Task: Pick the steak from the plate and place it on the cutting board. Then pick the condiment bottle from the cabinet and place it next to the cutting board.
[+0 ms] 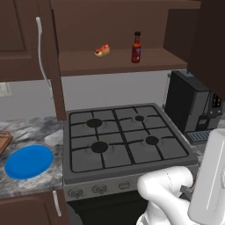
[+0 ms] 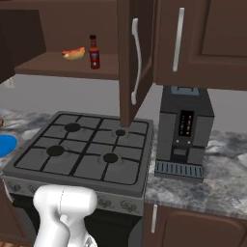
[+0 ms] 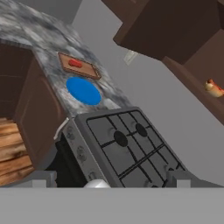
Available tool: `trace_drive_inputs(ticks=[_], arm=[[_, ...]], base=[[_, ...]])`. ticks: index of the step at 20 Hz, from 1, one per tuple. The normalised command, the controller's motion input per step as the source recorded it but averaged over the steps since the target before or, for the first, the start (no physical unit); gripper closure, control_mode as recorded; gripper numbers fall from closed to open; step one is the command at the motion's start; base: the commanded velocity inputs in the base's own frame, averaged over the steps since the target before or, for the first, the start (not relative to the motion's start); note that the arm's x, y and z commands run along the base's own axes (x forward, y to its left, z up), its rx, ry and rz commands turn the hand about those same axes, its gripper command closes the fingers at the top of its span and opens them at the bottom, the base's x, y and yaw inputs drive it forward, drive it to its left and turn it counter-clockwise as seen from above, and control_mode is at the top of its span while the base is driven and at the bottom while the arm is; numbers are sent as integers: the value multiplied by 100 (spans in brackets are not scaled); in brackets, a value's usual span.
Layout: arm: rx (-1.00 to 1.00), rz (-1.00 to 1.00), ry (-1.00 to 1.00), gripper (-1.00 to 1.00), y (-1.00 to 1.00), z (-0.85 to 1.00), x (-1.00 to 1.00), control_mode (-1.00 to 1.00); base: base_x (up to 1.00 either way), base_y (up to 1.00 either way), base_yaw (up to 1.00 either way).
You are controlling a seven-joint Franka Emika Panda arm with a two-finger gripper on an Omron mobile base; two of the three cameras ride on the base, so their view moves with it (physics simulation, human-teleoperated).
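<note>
Condiment bottle (image 1: 136,47) on cabinet (image 1: 110,61) shelf beside hot dog (image 1: 102,51); gripper spread wide

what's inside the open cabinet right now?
On the cabinet shelf: the condiment bottle, upright, and a hot dog in a bun to its left, apart from it. The open door hides the shelf's right end in the right base view.

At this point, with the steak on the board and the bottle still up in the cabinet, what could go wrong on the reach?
The condiment bottle stands tall and slim on the cabinet shelf, so a glancing touch from the open fingers could tip it. The hot dog lies close beside it and might get nudged or grabbed instead. The open cabinet door hangs over the stove, right of the bottle, and the arm could clip it swinging up.
</note>
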Motion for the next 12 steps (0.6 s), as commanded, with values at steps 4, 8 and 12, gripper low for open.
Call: trace_drive_inputs(ticks=[4,8,12], arm=[[0,0,0,-100,0,0,0,100],[0,0,0,-100,0,0,0,100],[0,0,0,-100,0,0,0,100]], base=[[84,0,0],[51,2,0],[43,26,0]])
